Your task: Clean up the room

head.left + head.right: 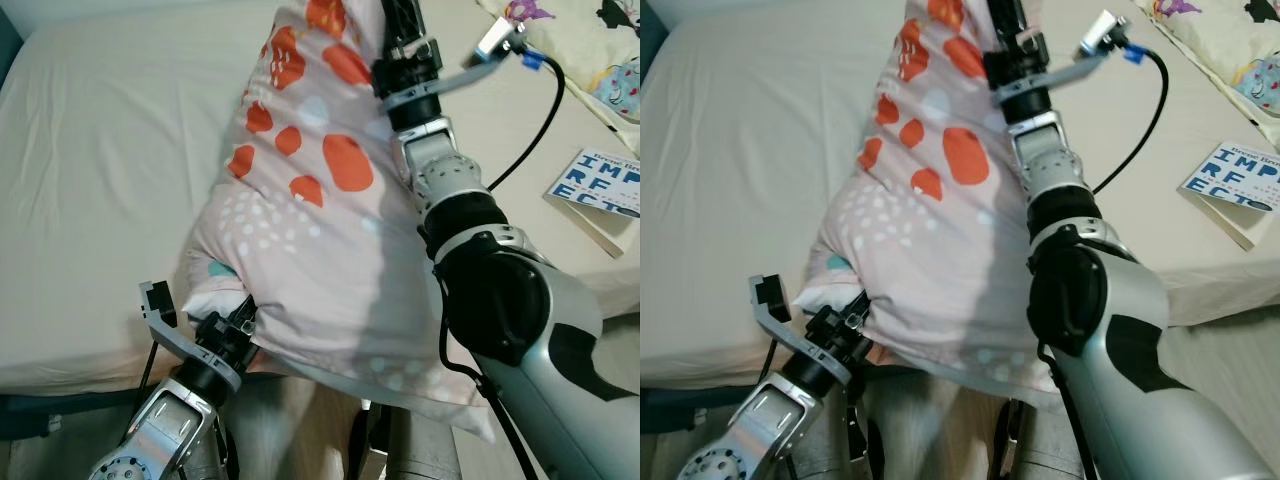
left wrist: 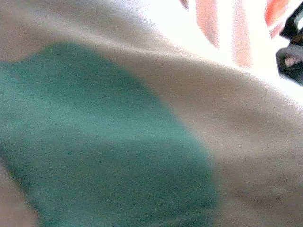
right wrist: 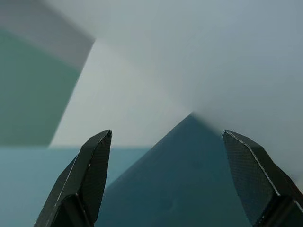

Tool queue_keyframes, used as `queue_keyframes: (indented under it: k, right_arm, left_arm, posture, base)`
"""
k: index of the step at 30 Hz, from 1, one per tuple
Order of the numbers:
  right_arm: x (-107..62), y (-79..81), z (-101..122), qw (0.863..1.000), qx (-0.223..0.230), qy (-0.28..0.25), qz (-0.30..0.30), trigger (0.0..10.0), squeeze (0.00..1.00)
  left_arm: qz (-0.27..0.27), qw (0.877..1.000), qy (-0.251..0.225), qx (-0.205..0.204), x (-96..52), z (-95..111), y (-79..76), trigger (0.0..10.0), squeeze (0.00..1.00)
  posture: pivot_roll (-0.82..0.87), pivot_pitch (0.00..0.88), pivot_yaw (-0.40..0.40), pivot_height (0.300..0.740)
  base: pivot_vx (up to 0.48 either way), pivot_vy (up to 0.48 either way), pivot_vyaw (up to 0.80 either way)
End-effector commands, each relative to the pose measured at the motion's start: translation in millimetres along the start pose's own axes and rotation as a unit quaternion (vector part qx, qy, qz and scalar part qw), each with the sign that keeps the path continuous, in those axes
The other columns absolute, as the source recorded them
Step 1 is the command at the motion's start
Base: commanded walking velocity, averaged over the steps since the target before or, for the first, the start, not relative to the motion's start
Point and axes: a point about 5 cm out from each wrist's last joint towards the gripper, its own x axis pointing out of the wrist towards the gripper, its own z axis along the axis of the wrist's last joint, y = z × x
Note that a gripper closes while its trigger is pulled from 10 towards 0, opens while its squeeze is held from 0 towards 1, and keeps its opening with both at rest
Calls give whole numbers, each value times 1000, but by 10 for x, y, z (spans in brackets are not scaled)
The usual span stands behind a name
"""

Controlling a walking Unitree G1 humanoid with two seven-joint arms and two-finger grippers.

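A large pale pillow (image 1: 310,220) with orange, white and green spots stands tilted over the near edge of the bed (image 1: 100,160). My left gripper (image 1: 238,318) is at the pillow's lower left corner, its fingers buried in the fabric and shut on it. The left wrist view is pressed close to the pillow cloth (image 2: 142,118) with a green spot. My right arm (image 1: 450,190) reaches up along the pillow's right side, and the pillow leans against it. In the right wrist view my right gripper (image 3: 165,135) is open with nothing between its fingers, facing bare pale walls.
A white book with blue letters (image 1: 600,192) lies on the bed at the right. A cartoon-patterned cushion (image 1: 590,40) is at the far right corner. The beige sheet spreads wide to the left. The bed's front edge (image 1: 60,400) runs just before my body.
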Motion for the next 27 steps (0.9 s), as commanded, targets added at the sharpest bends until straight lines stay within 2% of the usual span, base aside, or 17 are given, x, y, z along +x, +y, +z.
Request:
queue_keyframes:
  k: [1,2,4,5,7,9,10,11,13,15,16,18,20,22,24,25,27]
  right_arm:
    - [-141,-70,-64,1000,1,24,-8,10000,0]
    - [-255,-149,-94,998,-21,47,-41,10000,0]
    - [-613,-410,-148,972,-86,104,-194,10000,0]
    - [-613,-410,-148,972,-86,104,-194,10000,0]
    - [-962,-569,-86,943,-121,105,-291,10000,0]
    - [-962,-569,-86,943,-121,105,-291,10000,0]
    - [-1143,-621,-23,930,-140,103,-324,10000,0]
    - [-1143,-621,-23,930,-140,103,-324,10000,0]
    - [-1499,-679,206,902,-188,84,-379,10000,0]
    - [-1499,-679,206,902,-188,84,-379,10000,0]
    - [-1627,-677,332,892,-210,71,-393,10000,0]
    - [-1627,-677,332,892,-210,71,-393,10000,0]
    - [-1779,-594,722,871,-276,18,-405,10000,0]
    - [-1779,-594,722,871,-276,18,-405,10000,0]
    - [-1859,-489,1024,843,-338,-12,-418,10000,0]
    - [-1954,-456,1140,819,-365,-16,-443,10000,0]
    - [-2092,-436,1222,793,-384,-12,-474,10000,0]
  left_arm:
    - [-47,996,-5,-71,94,-228,-165,0,0]
    - [-46,996,-2,-75,102,-250,-154,0,0]
    - [-45,995,2,-84,109,-286,-141,0,0]
    - [-45,995,2,-84,109,-286,-141,0,0]
    - [-46,995,5,-88,131,-297,-142,0,0]
    - [-46,995,5,-88,131,-297,-142,0,0]
    - [-46,995,7,-90,149,-296,-136,0,0]
    - [-46,995,7,-90,149,-296,-136,0,0]
    - [-49,994,10,-93,206,-283,-109,0,0]
    - [-49,994,10,-93,206,-283,-109,0,0]
    - [-51,994,11,-94,236,-280,-90,0,0]
    - [-51,994,11,-94,236,-280,-90,0,0]
    - [-59,994,20,-93,325,-289,-41,0,0]
    - [-59,994,20,-93,325,-289,-41,0,0]
    - [-61,993,30,-91,387,-311,16,0,0]
    - [-59,994,42,-85,415,-337,65,0,0]
    - [-53,995,55,-61,447,-362,131,0,0]
  posture:
    - [181,428,-81,550]
    - [173,427,-79,550]
    - [159,421,-78,550]
    - [159,421,-78,550]
    - [144,419,-68,550]
    - [144,419,-68,550]
    - [125,409,-55,550]
    - [125,409,-55,550]
    - [89,385,-47,550]
    - [89,385,-47,550]
    - [81,376,-46,550]
    - [81,376,-46,550]
    - [31,331,-39,550]
    - [31,331,-39,550]
    - [22,324,-38,550]
    - [-11,284,-32,550]
    - [-19,265,-29,550]
  base:
    - [0,0,0]
    - [0,0,0]
    - [0,0,0]
    - [0,0,0]
    - [0,0,0]
    - [0,0,0]
    - [0,0,0]
    - [0,0,0]
    - [0,0,0]
    - [0,0,0]
    - [0,0,0]
    - [0,0,0]
    - [0,0,0]
    - [0,0,0]
    - [0,0,0]
    - [0,0,0]
    - [0,0,0]
